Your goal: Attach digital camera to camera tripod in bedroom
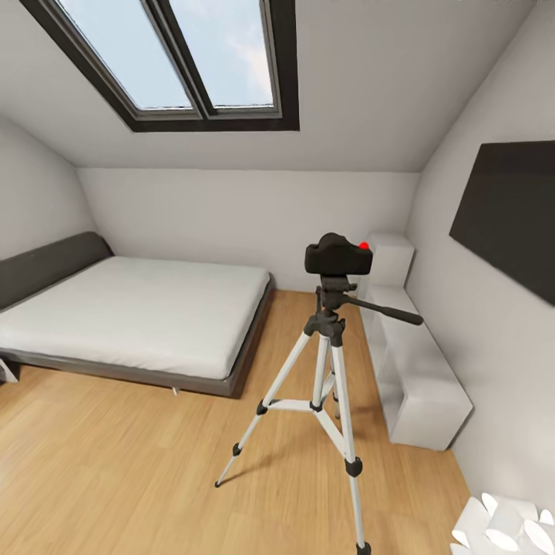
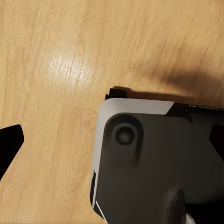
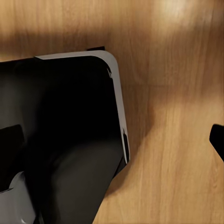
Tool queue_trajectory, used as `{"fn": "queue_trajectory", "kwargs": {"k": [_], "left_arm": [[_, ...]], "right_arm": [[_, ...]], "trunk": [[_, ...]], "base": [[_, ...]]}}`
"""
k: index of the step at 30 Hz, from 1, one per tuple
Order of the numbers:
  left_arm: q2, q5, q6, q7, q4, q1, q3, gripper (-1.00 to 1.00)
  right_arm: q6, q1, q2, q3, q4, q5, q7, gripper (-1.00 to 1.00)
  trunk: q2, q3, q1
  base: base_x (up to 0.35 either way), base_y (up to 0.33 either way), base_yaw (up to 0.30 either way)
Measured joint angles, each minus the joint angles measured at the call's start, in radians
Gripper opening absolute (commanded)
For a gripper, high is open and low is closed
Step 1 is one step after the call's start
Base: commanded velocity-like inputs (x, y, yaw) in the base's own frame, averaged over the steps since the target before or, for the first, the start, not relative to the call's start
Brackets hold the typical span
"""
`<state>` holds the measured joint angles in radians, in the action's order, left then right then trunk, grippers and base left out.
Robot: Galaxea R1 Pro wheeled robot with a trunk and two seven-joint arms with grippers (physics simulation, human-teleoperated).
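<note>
There is one digital camera (image 1: 338,255). It is small and black, with a red button on top. It sits on top of the one camera tripod (image 1: 327,385), touching the black head. The tripod has three silver-white legs with black feet, and they stand spread out on the wood floor (image 1: 116,462). One long black handle (image 1: 383,310) sticks out from the head toward the right wall.

The tripod stands in the bedroom, between the one bed (image 1: 131,316) and a low white shelf (image 1: 412,362) that runs along the right wall. The bed is low, with a dark frame and a white mattress. It is near the tripod but not touching it. Up in the sloped ceiling is one skylight (image 1: 193,62) with a dark frame and two panes of glass. One dark flat panel (image 1: 512,216) hangs on the right wall. Some white shapes (image 1: 505,528) show in the bottom right corner of the head view, and I cannot tell what they are.

In the left wrist view, a dark robot part with a pale edge (image 2: 154,158) hangs over the wood floor. The right wrist view shows a part like it (image 3: 70,130) over the floor too. A small black tip shows at the edge of each wrist view. I cannot tell if the left tool or the right tool is open or closed. I cannot tell how far the camera is from either tool.
</note>
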<state>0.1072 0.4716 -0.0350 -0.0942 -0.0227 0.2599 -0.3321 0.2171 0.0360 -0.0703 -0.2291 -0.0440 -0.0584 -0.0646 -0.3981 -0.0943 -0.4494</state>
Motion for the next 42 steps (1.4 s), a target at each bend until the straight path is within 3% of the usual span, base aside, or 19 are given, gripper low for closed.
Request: {"fn": "queue_trajectory", "kwargs": {"k": [42], "left_arm": [[0.0,0.0,0.0,0.0,0.0,0.0,0.0,1.0]], "right_arm": [[0.0,0.0,0.0,0.0,0.0,0.0,0.0,1.0]], "trunk": [[0.0,0.068,0.0]], "base": [[0.0,0.0,0.0]]}}
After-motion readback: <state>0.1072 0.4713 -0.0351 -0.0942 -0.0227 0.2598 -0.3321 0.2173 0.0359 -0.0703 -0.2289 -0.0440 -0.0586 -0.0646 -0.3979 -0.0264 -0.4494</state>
